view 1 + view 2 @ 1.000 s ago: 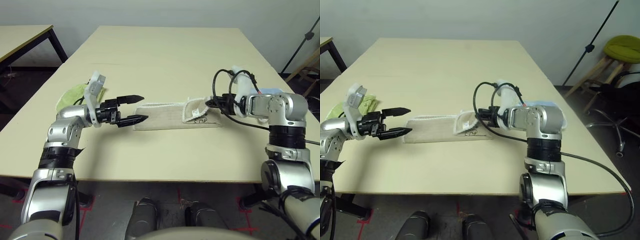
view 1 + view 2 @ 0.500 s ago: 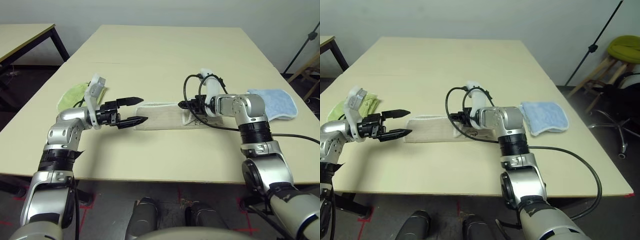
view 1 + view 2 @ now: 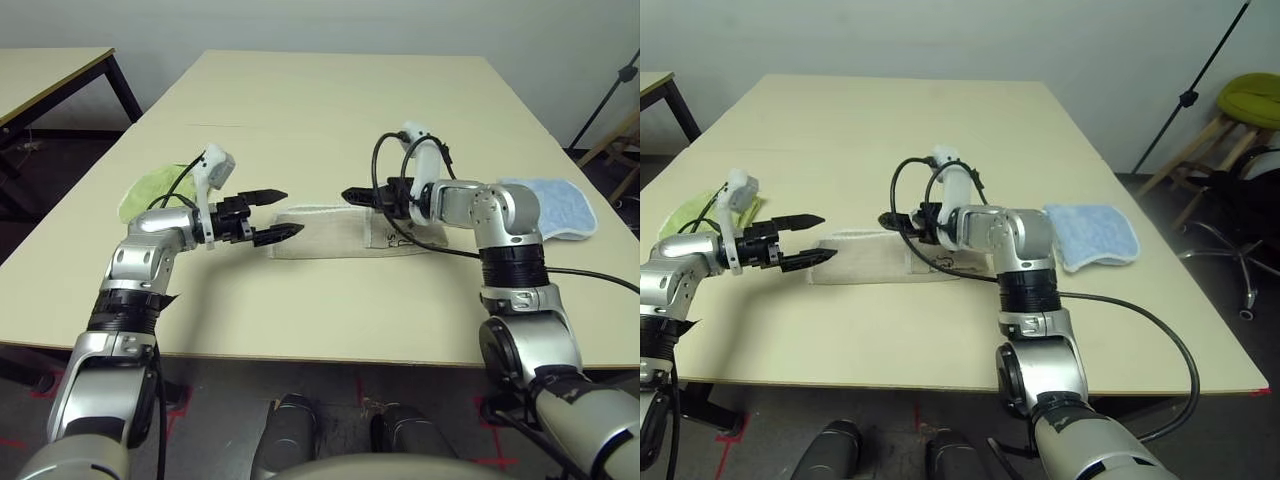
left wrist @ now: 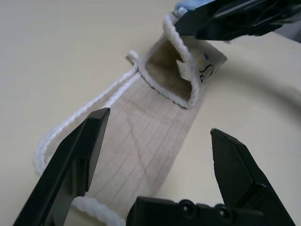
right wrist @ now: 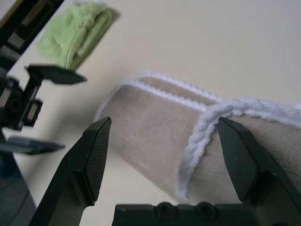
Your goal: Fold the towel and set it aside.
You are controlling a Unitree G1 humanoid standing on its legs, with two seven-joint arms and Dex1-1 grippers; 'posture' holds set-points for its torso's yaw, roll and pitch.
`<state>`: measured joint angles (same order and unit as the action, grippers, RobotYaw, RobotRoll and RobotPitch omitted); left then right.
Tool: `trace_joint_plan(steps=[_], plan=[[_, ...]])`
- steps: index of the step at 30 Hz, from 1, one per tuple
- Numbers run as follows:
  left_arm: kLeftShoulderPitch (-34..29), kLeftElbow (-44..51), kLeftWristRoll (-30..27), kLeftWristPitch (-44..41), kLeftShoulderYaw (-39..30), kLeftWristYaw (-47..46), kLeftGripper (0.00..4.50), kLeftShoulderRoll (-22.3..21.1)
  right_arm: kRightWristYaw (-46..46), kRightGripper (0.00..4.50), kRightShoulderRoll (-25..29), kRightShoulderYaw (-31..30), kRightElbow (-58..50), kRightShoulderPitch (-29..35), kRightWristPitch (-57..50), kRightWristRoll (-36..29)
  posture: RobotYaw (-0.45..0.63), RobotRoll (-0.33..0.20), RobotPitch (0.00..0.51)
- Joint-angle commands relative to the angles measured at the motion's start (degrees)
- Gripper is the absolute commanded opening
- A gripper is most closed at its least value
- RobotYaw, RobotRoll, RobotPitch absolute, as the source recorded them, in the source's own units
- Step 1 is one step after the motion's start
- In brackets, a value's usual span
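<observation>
Towel (image 3: 345, 231), beige terry folded into a long narrow strip, lying flat near the middle of the pale matte counter (image 3: 330, 110) between the two arms. White rope-like edging runs along its far long side; in the right wrist view the cord reads as a twisted braid crossing the nap. At the strip's right end a flap is turned back on itself, forming an open loop lined with the same edging, and a small dark printed mark sits beside it, too small to read.

Left gripper (image 3: 275, 215): two black tapered fingers spread apart and empty, tips just at the strip's left end; contact with the cloth cannot be judged.

Right gripper (image 3: 352, 195): black fingers parted, grasping nothing, poised above the turned-back end. Its fingers (image 5: 96, 153) carry a fine cross-hatched pad texture. The right forearm and its looping black cable cover part of the towel's right end.

Lime-green cloth (image 3: 150, 188), fuzzy and crumpled, lies by the counter's left edge, partly behind the left arm. Light-blue cloth (image 3: 560, 205), soft with rounded corners, lies well apart to the right.
</observation>
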<state>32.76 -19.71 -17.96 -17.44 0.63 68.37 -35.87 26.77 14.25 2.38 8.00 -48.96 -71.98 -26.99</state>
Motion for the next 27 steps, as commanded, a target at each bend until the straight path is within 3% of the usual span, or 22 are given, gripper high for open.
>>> trace_joint_plan(steps=[1,4,11,18,23,25,27], plan=[[0.77,-2.17,-0.3,-0.44,0.54,2.19,4.5,-0.11,5.02,4.47,6.97,-6.19,-3.36,0.65,-2.79,-0.2,0.13,0.0,0.048],[0.91,-3.44,-0.78,0.56,0.01,3.24,4.5,0.32,8.44,4.47,13.16,-11.38,-4.19,1.01,-2.18,1.01,0.12,0.0,0.048],[1.34,-3.84,-0.17,0.7,0.61,3.43,4.5,0.95,15.5,4.47,19.66,-11.83,-4.53,0.53,-0.11,-0.73,0.12,0.0,0.049],[3.67,1.24,-1.03,-1.93,0.64,-2.31,4.5,5.54,11.82,4.47,17.4,-1.25,4.22,1.65,28.31,4.91,0.13,0.0,0.049],[6.04,2.22,-0.84,-3.28,1.34,-10.3,4.5,14.12,6.54,4.47,14.52,2.3,7.37,8.24,42.33,8.79,0.12,0.0,0.049],[6.62,2.12,-0.22,-2.48,1.4,-14.8,4.09,18.41,3.95,4.5,11.82,4.41,4.94,12.31,44.12,7.77,0.11,0.0,0.049],[6.87,2.43,-0.13,-3.07,1.86,-17.52,3.55,21.45,1.47,4.07,9.99,5.61,3.45,15.09,46.2,8.08,0.1,0.0,0.048]])
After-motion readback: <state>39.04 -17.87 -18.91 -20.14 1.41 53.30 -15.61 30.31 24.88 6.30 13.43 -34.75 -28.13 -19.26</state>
